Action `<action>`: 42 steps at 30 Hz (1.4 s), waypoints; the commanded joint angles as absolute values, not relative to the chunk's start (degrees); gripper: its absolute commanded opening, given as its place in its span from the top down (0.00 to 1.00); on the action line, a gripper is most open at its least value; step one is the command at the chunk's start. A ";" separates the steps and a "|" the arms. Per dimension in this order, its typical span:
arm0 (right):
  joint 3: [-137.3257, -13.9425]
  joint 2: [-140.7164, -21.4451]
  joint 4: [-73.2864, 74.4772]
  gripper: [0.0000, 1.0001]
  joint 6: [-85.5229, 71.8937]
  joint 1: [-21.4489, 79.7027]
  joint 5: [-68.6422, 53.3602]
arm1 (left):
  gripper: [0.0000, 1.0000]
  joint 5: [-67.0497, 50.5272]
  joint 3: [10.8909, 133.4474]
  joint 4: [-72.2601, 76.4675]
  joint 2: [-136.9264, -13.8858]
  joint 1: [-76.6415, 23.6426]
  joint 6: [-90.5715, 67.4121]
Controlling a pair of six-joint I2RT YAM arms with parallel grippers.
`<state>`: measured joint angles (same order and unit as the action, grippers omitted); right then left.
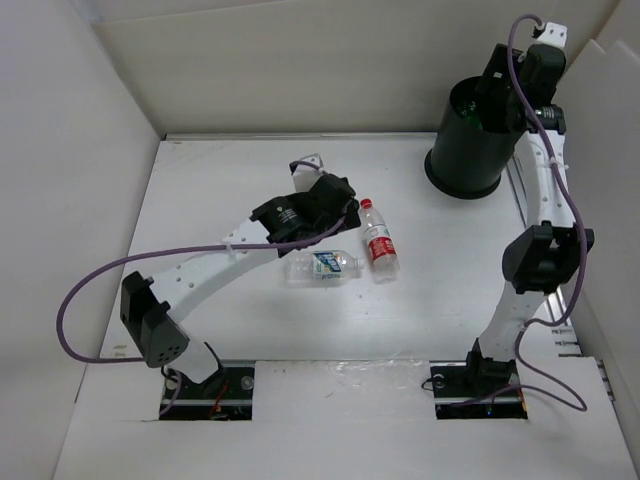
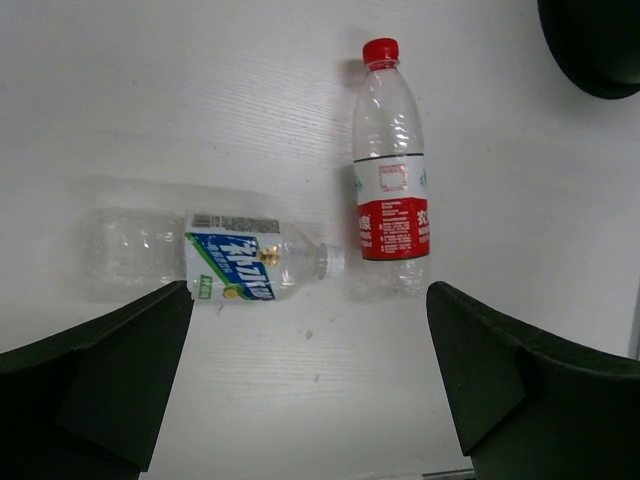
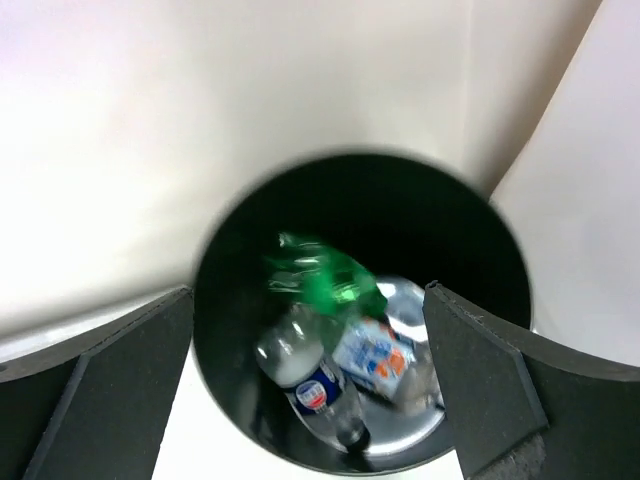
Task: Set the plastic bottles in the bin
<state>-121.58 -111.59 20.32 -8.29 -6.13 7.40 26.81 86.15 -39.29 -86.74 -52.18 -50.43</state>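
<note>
Two plastic bottles lie on the table: a clear one with a red cap and label (image 1: 379, 241) (image 2: 390, 170) and a clear one with a blue-white label (image 1: 321, 266) (image 2: 220, 258). My left gripper (image 1: 335, 200) (image 2: 310, 385) is open and empty, high above the table. The black bin (image 1: 468, 140) stands at the back right. My right gripper (image 1: 505, 85) (image 3: 310, 390) is open and empty above its mouth (image 3: 250, 250). Inside the bin lie a green bottle (image 3: 322, 275), blurred, a clear bottle with a dark blue label (image 3: 312, 380) and one with a blue-white label (image 3: 378, 358).
White walls close the table at the back and both sides. The right arm's elbow (image 1: 545, 255) stands near the right wall. The left arm (image 1: 200, 270) stretches across the table's left part. The bin's flared base shows in the left wrist view (image 2: 595, 45).
</note>
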 commanded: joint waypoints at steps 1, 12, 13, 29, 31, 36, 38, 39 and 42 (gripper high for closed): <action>-125.87 -108.91 25.57 0.00 -7.03 -3.96 15.03 | 0.00 28.12 86.92 -41.57 -86.92 -53.96 -63.84; -97.84 -85.87 12.22 0.00 -12.39 1.75 -8.07 | 0.00 22.51 63.74 -34.45 -76.03 -46.59 -93.76; -96.78 -85.26 11.61 0.00 -12.39 2.37 -9.48 | 0.00 21.89 62.68 -33.58 -75.24 -45.28 -94.74; -91.23 -86.92 7.47 0.00 -13.45 9.76 -15.29 | 0.00 10.03 49.92 -19.08 -80.41 -32.52 -101.78; -91.23 -86.92 7.47 0.00 -13.45 10.28 -15.82 | 0.00 7.75 49.31 -17.06 -82.17 -31.90 -101.78; -91.23 -86.92 6.94 0.00 -13.45 10.28 -16.35 | 0.00 3.52 49.31 -14.51 -88.93 -31.90 -101.16; -91.23 -86.92 6.94 0.00 -13.45 10.81 -16.87 | 0.00 3.52 49.31 -13.36 -90.08 -31.90 -101.16; -90.71 -86.40 6.94 0.00 -13.45 10.81 -16.88 | 0.00 3.52 49.31 -12.58 -90.61 -31.90 -101.16; -89.48 -85.69 6.42 0.00 -12.93 11.59 -17.49 | 0.14 1.85 48.00 -9.50 -92.02 -31.90 -100.63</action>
<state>-90.00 -88.09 10.63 -13.30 10.33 -15.90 2.87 49.52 -12.36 -91.39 -32.03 -99.55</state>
